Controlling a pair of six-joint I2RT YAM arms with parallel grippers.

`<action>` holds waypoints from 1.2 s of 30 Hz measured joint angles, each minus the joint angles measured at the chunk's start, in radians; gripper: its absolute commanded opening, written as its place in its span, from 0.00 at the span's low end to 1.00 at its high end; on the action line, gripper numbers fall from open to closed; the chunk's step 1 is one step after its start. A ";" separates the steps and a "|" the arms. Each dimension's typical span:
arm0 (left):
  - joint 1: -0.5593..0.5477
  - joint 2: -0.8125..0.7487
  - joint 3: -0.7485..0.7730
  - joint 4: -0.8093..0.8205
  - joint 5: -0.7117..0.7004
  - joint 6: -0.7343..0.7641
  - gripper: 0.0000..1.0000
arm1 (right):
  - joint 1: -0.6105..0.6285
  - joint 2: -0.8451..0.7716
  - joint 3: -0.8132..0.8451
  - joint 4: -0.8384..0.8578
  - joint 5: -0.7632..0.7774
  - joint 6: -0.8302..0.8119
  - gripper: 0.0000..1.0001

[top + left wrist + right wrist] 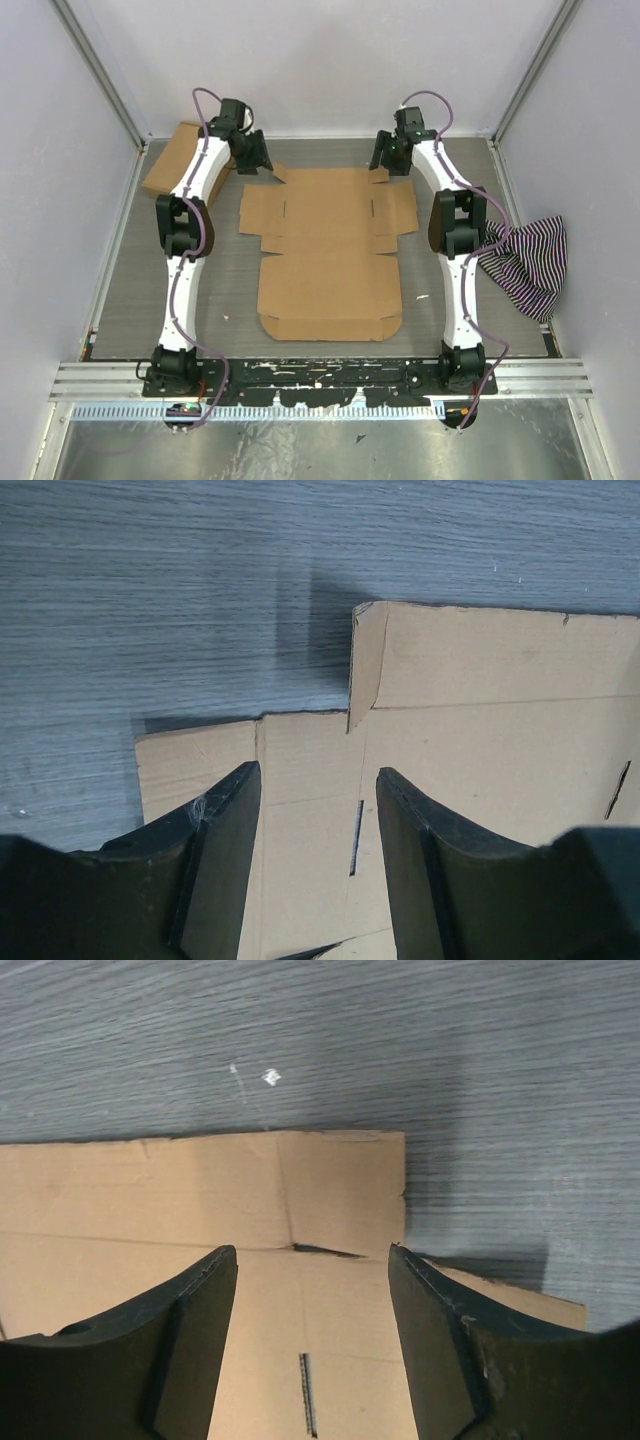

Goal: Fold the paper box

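The paper box (328, 255) lies flat and unfolded in the middle of the grey table, a brown cross-shaped sheet with flaps and slots. My left gripper (252, 158) hovers over its far left corner, open and empty; in the left wrist view (318, 780) the sheet (480, 740) lies below the fingers, with one small corner tab raised. My right gripper (392, 157) hovers over the far right corner, open and empty; in the right wrist view (312, 1260) the flat corner flap (340, 1190) lies below the fingers.
A smaller ready-made brown cardboard box (178, 160) sits at the far left corner under the left arm. A striped cloth (528, 262) lies at the right edge. White walls enclose the table; an aluminium rail (320, 378) runs along the near edge.
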 measured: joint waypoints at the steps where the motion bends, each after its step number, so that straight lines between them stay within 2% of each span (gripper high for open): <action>1: 0.000 0.008 0.000 0.001 0.003 -0.002 0.57 | 0.000 0.006 0.000 0.003 0.009 0.000 0.69; 11: -0.002 0.051 0.004 0.054 0.045 -0.029 0.57 | -0.012 0.039 0.004 0.031 0.060 -0.003 0.69; 18: -0.004 0.097 0.004 0.086 0.064 -0.041 0.56 | -0.014 0.077 0.004 0.072 0.046 -0.008 0.64; 20: -0.004 0.110 0.004 0.092 0.068 -0.046 0.55 | -0.014 0.079 0.002 0.093 0.037 -0.011 0.58; 22: -0.005 0.118 0.004 0.099 0.074 -0.050 0.52 | -0.015 0.079 -0.011 0.112 0.027 -0.014 0.48; 24: -0.005 0.123 0.004 0.107 0.082 -0.054 0.47 | -0.016 0.078 -0.027 0.144 0.011 -0.019 0.34; 27: -0.006 0.125 0.004 0.120 0.094 -0.060 0.37 | -0.019 0.077 -0.045 0.167 -0.006 -0.021 0.21; 32: -0.008 0.125 0.002 0.138 0.114 -0.064 0.23 | -0.021 0.054 -0.078 0.195 -0.032 -0.016 0.13; 36: -0.015 0.123 -0.016 0.157 0.118 -0.060 0.21 | -0.015 0.001 -0.118 0.199 -0.034 -0.019 0.11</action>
